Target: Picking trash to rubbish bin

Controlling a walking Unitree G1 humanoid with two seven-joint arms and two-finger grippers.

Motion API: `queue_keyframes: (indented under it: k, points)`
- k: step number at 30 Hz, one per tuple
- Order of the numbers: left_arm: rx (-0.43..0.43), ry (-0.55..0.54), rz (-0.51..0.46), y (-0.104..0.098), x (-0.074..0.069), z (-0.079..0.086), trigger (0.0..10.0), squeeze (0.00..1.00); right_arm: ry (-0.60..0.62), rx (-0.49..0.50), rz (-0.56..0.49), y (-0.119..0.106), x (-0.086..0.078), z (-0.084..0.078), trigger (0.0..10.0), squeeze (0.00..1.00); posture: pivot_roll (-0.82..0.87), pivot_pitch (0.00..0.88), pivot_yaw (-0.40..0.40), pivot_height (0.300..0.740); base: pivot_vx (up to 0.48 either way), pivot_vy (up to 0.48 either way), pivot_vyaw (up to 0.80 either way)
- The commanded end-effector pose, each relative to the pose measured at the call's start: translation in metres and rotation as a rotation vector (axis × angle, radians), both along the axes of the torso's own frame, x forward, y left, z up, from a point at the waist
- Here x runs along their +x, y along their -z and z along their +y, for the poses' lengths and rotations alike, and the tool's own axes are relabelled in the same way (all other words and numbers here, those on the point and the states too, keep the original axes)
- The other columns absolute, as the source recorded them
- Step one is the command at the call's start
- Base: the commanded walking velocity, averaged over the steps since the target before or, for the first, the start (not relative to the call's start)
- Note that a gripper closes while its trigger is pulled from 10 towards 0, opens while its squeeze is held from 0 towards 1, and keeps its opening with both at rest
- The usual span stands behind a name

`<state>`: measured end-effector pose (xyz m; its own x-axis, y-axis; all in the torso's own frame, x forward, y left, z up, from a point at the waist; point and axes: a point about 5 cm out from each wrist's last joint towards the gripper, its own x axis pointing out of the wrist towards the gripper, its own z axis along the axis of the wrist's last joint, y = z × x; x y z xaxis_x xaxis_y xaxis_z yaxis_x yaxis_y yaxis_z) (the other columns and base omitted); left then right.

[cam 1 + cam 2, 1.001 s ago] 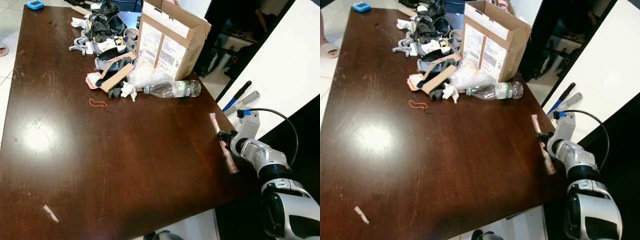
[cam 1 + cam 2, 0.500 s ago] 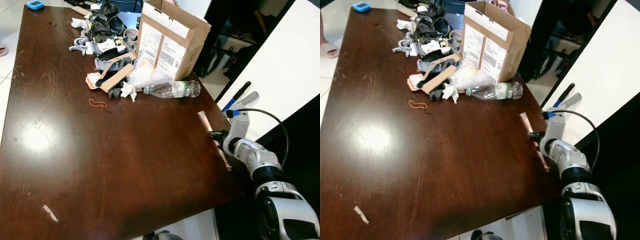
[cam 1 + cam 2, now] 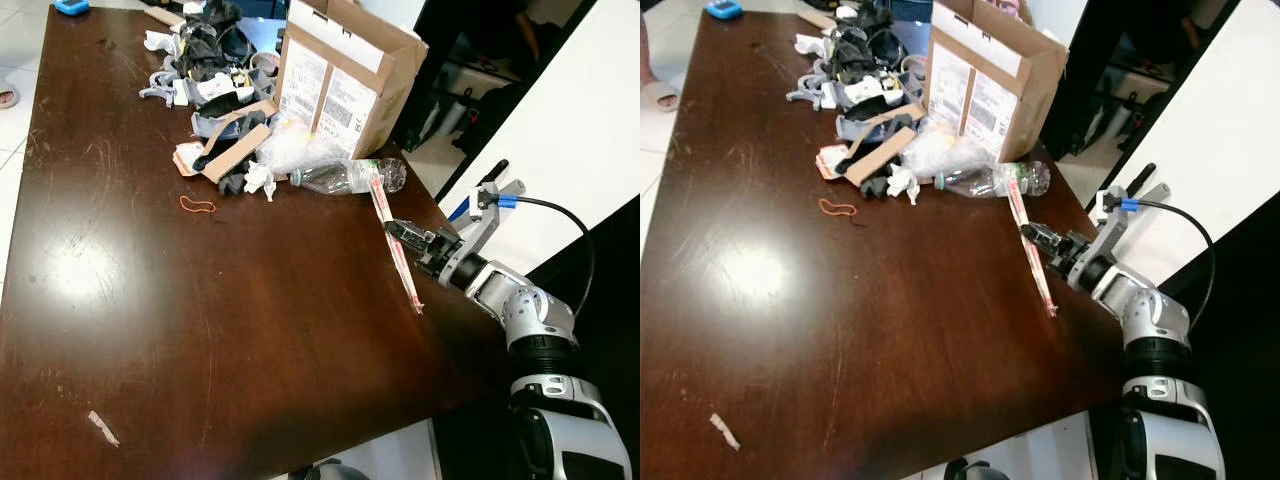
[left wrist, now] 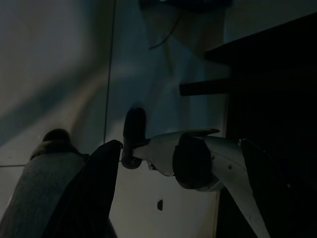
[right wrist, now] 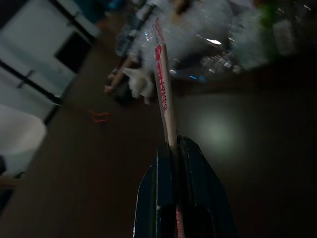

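Note:
My right gripper (image 3: 396, 231) is shut on a long thin chopstick packet (image 3: 392, 240), red and white, held just above the right side of the dark wooden table (image 3: 150, 300). The packet (image 5: 165, 101) runs out from between the black fingers (image 5: 163, 193), which pinch it near its middle. One end points toward a clear plastic bottle (image 3: 345, 176) lying on its side by an open cardboard box (image 3: 345, 80). A heap of trash (image 3: 215, 90) lies left of the box. My left arm hangs idle over a tiled floor (image 4: 54, 64) in the left wrist view.
An orange rubber band (image 3: 196, 205) lies on the table left of the bottle. A small paper scrap (image 3: 102, 428) sits near the front left edge. A blue object (image 3: 70, 7) is at the far left corner. A white wall panel (image 3: 570, 130) stands right of the table.
My right gripper has swung left and away over the table, carrying the packet from the right edge toward the bottle. The packet is now lifted and angled differently.

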<state>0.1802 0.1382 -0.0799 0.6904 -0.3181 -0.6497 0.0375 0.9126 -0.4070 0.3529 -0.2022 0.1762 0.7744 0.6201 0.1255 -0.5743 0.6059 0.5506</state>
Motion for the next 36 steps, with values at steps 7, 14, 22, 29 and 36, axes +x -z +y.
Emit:
queue_keyframes:
  k: [7,14,22,29,36]
  points:
    - [0.017,-0.017,0.145,0.015,-0.029,0.006,10.0,0.0,-0.1,0.05,-0.074,-0.004,-0.016,0.006,10.0,0.0,0.11,0.176,-0.161,0.74,-0.179,0.0,0.0]
    - [0.02,-0.015,0.158,0.017,-0.032,0.005,10.0,0.0,-0.13,-0.01,-0.043,0.004,-0.019,0.014,10.0,0.0,0.11,0.181,-0.165,0.74,-0.359,0.0,0.0]
    - [0.017,-0.014,0.167,0.018,-0.035,0.003,10.0,0.0,-0.156,-0.029,-0.048,0.005,-0.023,0.016,10.0,0.0,0.11,0.182,-0.167,0.74,-0.375,0.0,0.0]
    - [0.014,-0.009,0.167,0.018,-0.034,0.003,10.0,0.0,-0.137,-0.075,-0.044,0.008,-0.021,0.018,10.0,0.0,0.11,0.178,-0.17,0.74,-0.376,0.0,0.0]
    - [0.014,-0.001,0.166,0.018,-0.034,0.002,10.0,0.0,-0.141,-0.129,-0.033,0.015,-0.021,0.02,10.0,0.0,0.11,0.17,-0.17,0.74,-0.374,0.0,0.0]
